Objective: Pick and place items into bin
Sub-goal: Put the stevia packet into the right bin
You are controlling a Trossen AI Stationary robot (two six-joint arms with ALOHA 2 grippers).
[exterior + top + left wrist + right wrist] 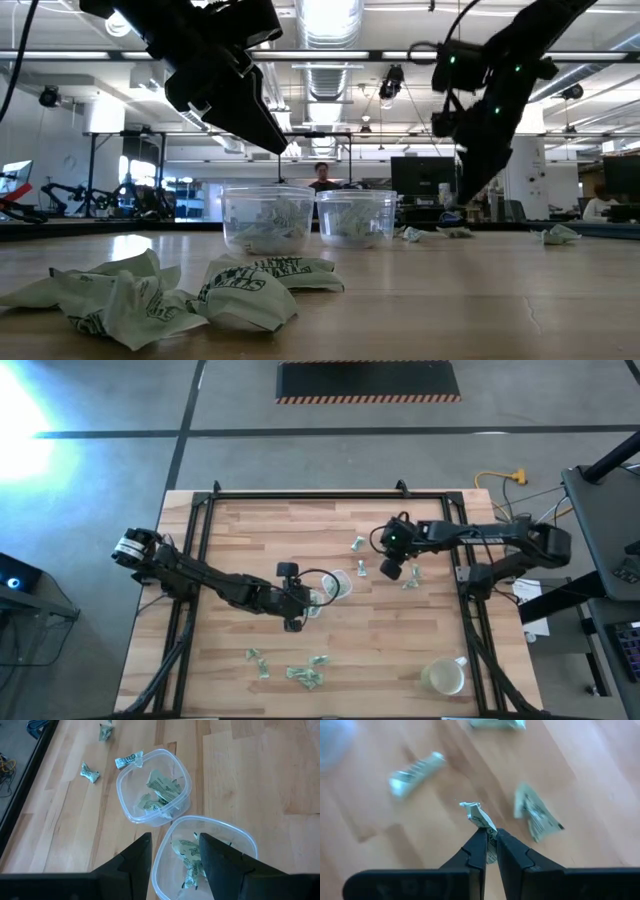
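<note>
Two small clear tubs (335,586) (314,602) stand side by side mid-table, each with green-and-white wrapper pieces inside (161,790) (189,860). My left gripper (172,845) hovers open above the nearer tub (210,852), touching nothing; it also shows in the high view (297,603). My right gripper (392,567) is above the table to the right of the tubs, shut on one wrapper piece (481,816). Loose pieces lie near it (358,544) (408,582), and more lie by the near edge (305,676) (150,295). My right gripper pinches a crumpled wrapper piece between its two fingertips (479,840), coming from above and pointing down. The piece's free end (472,807) sticks out past the fingertips. In the low view the gripper (470,190) is above the tabletop, so the piece is lifted clear.
A yellowish-white mug (445,677) stands near the table's near right corner. Black frame rails (205,530) (466,600) run along the left and right sides. Bare wood lies between the tubs and the near cluster of pieces. People and desks show in the room beyond.
</note>
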